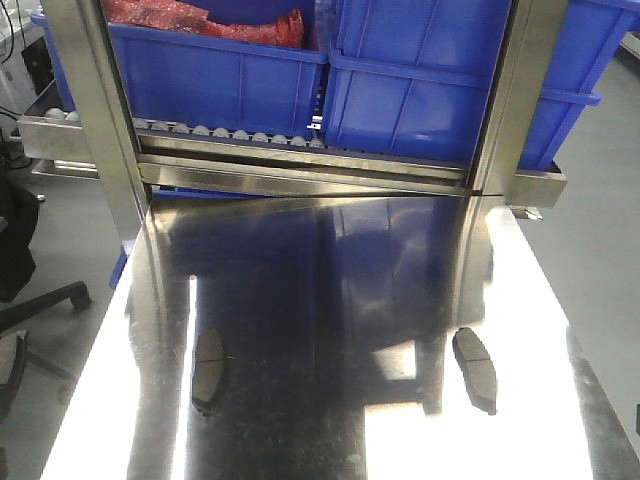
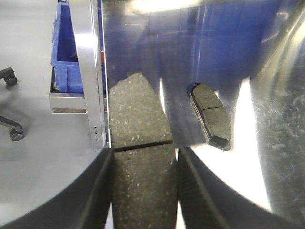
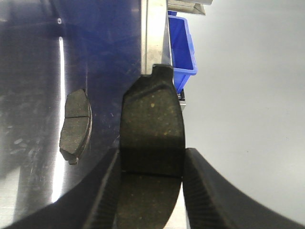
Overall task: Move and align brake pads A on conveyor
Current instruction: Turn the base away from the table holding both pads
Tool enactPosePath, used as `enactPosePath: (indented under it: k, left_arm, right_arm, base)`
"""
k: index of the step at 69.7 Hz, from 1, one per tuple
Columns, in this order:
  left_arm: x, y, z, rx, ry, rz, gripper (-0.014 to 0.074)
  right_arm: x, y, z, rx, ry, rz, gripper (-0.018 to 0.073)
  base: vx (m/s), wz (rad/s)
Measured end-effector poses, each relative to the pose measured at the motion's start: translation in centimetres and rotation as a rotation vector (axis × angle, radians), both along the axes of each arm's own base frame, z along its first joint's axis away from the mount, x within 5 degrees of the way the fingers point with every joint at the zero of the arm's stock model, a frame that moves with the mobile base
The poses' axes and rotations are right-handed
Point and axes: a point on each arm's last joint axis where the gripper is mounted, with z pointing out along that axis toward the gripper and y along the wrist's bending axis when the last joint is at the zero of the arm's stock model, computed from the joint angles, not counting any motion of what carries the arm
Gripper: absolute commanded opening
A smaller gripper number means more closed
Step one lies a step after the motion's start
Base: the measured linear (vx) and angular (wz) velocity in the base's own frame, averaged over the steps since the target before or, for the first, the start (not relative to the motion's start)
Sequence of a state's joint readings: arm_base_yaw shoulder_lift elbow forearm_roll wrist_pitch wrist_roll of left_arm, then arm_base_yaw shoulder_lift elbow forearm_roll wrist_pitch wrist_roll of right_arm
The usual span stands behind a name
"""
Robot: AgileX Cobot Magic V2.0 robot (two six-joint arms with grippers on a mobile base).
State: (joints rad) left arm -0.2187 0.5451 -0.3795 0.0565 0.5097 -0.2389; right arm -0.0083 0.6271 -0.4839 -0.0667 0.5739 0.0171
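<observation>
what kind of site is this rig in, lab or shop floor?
Looks like a factory or workshop parts-handling station, though that's a guess: blue bins on a roller rack, a shiny steel table, and two brake pads lying on it.

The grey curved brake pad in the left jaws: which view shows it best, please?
The left wrist view: the grey curved brake pad sits close up between the jaws, its groove clear. The front and right wrist views miss it.
</observation>
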Motion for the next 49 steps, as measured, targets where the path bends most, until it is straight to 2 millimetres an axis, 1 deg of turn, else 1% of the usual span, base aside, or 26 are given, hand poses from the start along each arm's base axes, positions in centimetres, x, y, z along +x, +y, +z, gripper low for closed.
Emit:
enactPosePath:
  k: [17,27,49]
  left_arm:
    - [0.00,0.00,0.01,0.000,-0.001,0.000,0.0065]
    - [0.00,0.00,0.01,0.000,-0.001,0.000,0.0065]
    - [0.00,0.00,0.01,0.001,-0.001,-0.001,0.0065]
  right_arm:
    - [0.00,0.00,0.00,0.000,0.000,0.000,0.0150]
    - [0.00,0.00,0.00,0.000,0.000,0.000,0.0150]
    - [0.00,0.00,0.00,0.000,0.000,0.000,0.0150]
  base:
    - [-0.03,0.01]
    - [-0.11,0.14]
    - [-0.13,0.40]
